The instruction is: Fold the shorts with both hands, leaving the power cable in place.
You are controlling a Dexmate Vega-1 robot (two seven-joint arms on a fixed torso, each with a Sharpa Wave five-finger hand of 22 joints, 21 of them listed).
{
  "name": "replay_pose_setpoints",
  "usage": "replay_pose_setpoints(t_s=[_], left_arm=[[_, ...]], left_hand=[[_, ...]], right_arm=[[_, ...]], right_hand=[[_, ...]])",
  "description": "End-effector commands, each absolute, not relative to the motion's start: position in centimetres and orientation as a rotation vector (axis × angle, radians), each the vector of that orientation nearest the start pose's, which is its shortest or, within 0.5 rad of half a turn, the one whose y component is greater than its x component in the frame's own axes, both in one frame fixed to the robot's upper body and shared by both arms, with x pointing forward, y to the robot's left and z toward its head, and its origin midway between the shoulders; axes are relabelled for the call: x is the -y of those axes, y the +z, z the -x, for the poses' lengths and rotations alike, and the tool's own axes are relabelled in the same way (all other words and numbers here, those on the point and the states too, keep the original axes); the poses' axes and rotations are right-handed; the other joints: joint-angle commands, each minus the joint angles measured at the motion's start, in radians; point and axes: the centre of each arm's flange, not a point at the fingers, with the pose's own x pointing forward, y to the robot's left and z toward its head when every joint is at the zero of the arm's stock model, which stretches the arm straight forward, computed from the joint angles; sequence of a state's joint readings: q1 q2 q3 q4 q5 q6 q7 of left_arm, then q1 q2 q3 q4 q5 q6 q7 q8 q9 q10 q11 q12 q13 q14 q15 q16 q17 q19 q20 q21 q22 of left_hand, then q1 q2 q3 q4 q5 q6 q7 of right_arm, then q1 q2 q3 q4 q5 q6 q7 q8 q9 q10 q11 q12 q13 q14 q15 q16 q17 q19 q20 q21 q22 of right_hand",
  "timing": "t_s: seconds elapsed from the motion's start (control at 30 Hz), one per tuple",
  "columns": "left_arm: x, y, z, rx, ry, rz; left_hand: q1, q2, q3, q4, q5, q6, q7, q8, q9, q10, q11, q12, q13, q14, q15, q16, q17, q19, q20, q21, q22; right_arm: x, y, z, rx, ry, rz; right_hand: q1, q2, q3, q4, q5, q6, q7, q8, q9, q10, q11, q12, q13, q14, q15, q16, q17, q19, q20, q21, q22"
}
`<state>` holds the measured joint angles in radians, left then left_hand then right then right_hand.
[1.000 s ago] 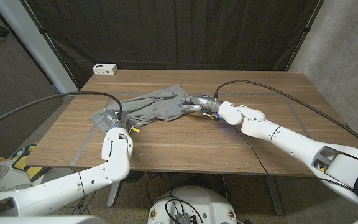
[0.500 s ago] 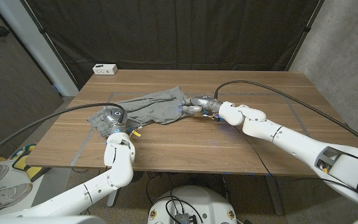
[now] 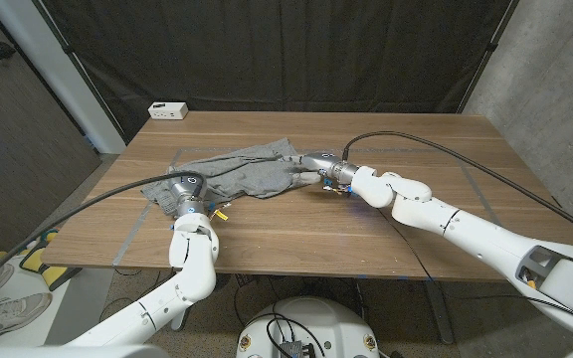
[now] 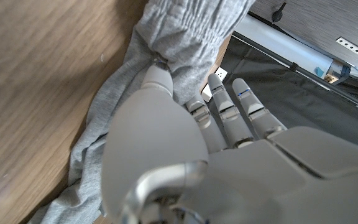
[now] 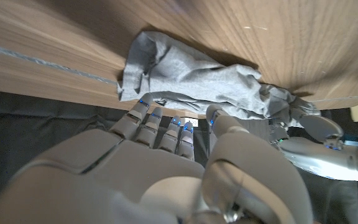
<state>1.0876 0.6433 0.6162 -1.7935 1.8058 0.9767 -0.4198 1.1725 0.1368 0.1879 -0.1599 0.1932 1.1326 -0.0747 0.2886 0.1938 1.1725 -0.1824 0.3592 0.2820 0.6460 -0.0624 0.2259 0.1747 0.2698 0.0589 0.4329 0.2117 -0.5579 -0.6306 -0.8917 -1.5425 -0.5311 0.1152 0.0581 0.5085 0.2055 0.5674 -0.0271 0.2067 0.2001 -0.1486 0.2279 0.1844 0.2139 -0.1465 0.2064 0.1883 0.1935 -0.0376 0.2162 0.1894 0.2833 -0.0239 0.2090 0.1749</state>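
Grey shorts (image 3: 235, 169) lie crumpled on the wooden table (image 3: 366, 219) between both hands. The left hand (image 3: 183, 189) presses its fingers together on the waistband end; the right hand (image 3: 311, 167) is open at the opposite edge. The fabric looks light, limp and best held by its hems.

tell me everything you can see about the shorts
The shorts are grey, of soft jersey-like cloth, with a gathered elastic waistband seen in the left wrist view. They lie crumpled and creased, not yet neatly folded, across the far left-middle of the wooden table. The left hand touches their near left end, thumb pressed into the cloth by the waistband. The right hand meets their right edge; it is open and does not grip them.
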Motion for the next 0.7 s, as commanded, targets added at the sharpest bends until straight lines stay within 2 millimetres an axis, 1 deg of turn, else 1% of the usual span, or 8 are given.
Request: replay_pose_setpoints(t_s=[0.03, 0.13, 0.23, 0.33, 0.37, 0.43, 0.5, 0.7], left_arm=[[-27.4, -7.4, -53.4, -0.009, 0.846, -1.966], [-27.4, -7.3, -53.4, -0.011, 0.840, -1.974], [-27.3, -7.0, -53.5, -0.021, 0.833, -1.992], [-27.2, -6.7, -53.5, -0.025, 0.816, -2.004], [-27.2, -6.6, -53.5, -0.025, 0.809, -2.011], [-27.1, -6.3, -53.5, -0.029, 0.790, -2.027], [-27.0, -6.0, -53.4, -0.038, 0.777, -2.047], [-26.9, -5.3, -53.3, -0.039, 0.745, -2.123]], left_hand=[[0.008, 0.005, 0.008, 0.003, -0.002, 0.003, -0.001, 0.000, 0.004, 0.039, -0.029, 0.003, 0.002, 0.010, -0.150, -0.005, 0.002, 0.005, 0.004, 0.007, 0.005], [0.009, 0.006, 0.010, 0.003, -0.002, 0.002, -0.002, -0.001, 0.004, 0.038, -0.029, 0.002, 0.004, 0.010, -0.151, -0.006, 0.002, 0.005, 0.004, 0.007, 0.005], [0.012, 0.005, 0.013, 0.002, -0.003, -0.001, -0.007, -0.003, 0.004, 0.036, -0.028, 0.000, 0.006, 0.009, -0.155, -0.009, 0.002, 0.006, 0.003, 0.009, 0.006], [0.028, 0.006, 0.022, -0.005, -0.003, -0.006, -0.020, -0.006, 0.004, 0.025, -0.027, -0.006, 0.010, 0.011, -0.162, -0.012, 0.002, 0.006, 0.003, 0.012, 0.007], [0.036, 0.007, 0.027, -0.008, -0.004, -0.009, -0.024, -0.008, 0.005, 0.019, -0.027, -0.009, 0.011, 0.011, -0.163, -0.014, 0.002, 0.007, 0.004, 0.014, 0.008], [0.055, 0.005, 0.038, -0.014, -0.005, -0.010, -0.025, -0.011, 0.005, -0.001, -0.027, -0.019, 0.015, 0.010, -0.162, -0.018, 0.003, 0.004, 0.006, 0.016, 0.009], [0.073, 0.000, 0.047, -0.018, -0.004, -0.007, -0.039, -0.011, 0.006, -0.021, -0.025, -0.029, 0.019, 0.006, -0.162, -0.022, 0.003, 0.001, 0.008, 0.020, 0.012], [0.129, -0.001, 0.080, -0.023, 0.013, 0.002, -0.073, -0.011, 0.007, -0.065, -0.022, -0.047, 0.039, -0.009, -0.165, -0.032, 0.004, -0.011, 0.012, 0.030, 0.018]], right_arm=[[8.0, -3.3, -60.8, 0.801, 0.532, 1.555], [7.8, -3.8, -60.9, 0.773, 0.527, 1.620], [7.8, -4.1, -61.3, 0.737, 0.554, 1.611], [7.5, -4.3, -61.4, 0.722, 0.531, 1.657], [7.5, -4.4, -61.4, 0.730, 0.522, 1.674], [7.6, -4.4, -61.5, 0.723, 0.518, 1.675], [7.7, -4.4, -61.6, 0.725, 0.512, 1.671], [7.8, -4.7, -61.8, 0.718, 0.502, 1.683]], right_hand=[[-0.020, -0.003, -0.013, 0.053, -0.020, 0.141, 0.003, 0.035, 0.006, 0.078, 0.000, 0.018, 0.002, 0.029, -0.127, 0.021, 0.015, 0.016, 0.005, 0.008, 0.005], [-0.044, -0.007, -0.028, 0.081, -0.023, 0.165, 0.003, 0.034, 0.005, 0.095, 0.004, 0.018, 0.002, 0.033, -0.127, 0.026, 0.019, 0.020, 0.008, 0.008, 0.005], [-0.036, 0.000, -0.017, 0.077, -0.020, 0.168, 0.003, 0.030, 0.004, 0.098, 0.003, 0.015, 0.001, 0.035, -0.128, 0.023, 0.015, 0.022, 0.007, 0.008, 0.005], [0.053, 0.011, 0.068, 0.021, -0.012, 0.175, 0.002, 0.008, 0.001, 0.102, 0.004, 0.002, 0.000, 0.038, -0.133, 0.008, -0.004, 0.023, 0.004, 0.005, 0.004], [0.128, 0.008, 0.136, -0.028, -0.009, 0.182, 0.003, -0.007, 0.000, 0.105, 0.006, -0.006, -0.001, 0.042, -0.134, -0.001, -0.009, 0.024, 0.005, 0.004, 0.003], [0.143, 0.010, 0.147, -0.036, -0.009, 0.179, 0.003, -0.012, 0.001, 0.103, 0.002, -0.008, 0.000, 0.042, -0.135, -0.002, -0.008, 0.026, 0.003, 0.005, 0.003], [0.155, 0.011, 0.156, -0.042, -0.008, 0.177, 0.004, -0.015, 0.001, 0.100, 0.005, -0.010, 0.000, 0.041, -0.135, -0.003, -0.008, 0.028, 0.003, 0.006, 0.004], [0.167, 0.010, 0.163, -0.048, -0.008, 0.175, 0.006, -0.019, 0.001, 0.100, 0.007, -0.011, 0.000, 0.037, -0.133, -0.006, -0.007, 0.030, 0.003, 0.006, 0.004]])
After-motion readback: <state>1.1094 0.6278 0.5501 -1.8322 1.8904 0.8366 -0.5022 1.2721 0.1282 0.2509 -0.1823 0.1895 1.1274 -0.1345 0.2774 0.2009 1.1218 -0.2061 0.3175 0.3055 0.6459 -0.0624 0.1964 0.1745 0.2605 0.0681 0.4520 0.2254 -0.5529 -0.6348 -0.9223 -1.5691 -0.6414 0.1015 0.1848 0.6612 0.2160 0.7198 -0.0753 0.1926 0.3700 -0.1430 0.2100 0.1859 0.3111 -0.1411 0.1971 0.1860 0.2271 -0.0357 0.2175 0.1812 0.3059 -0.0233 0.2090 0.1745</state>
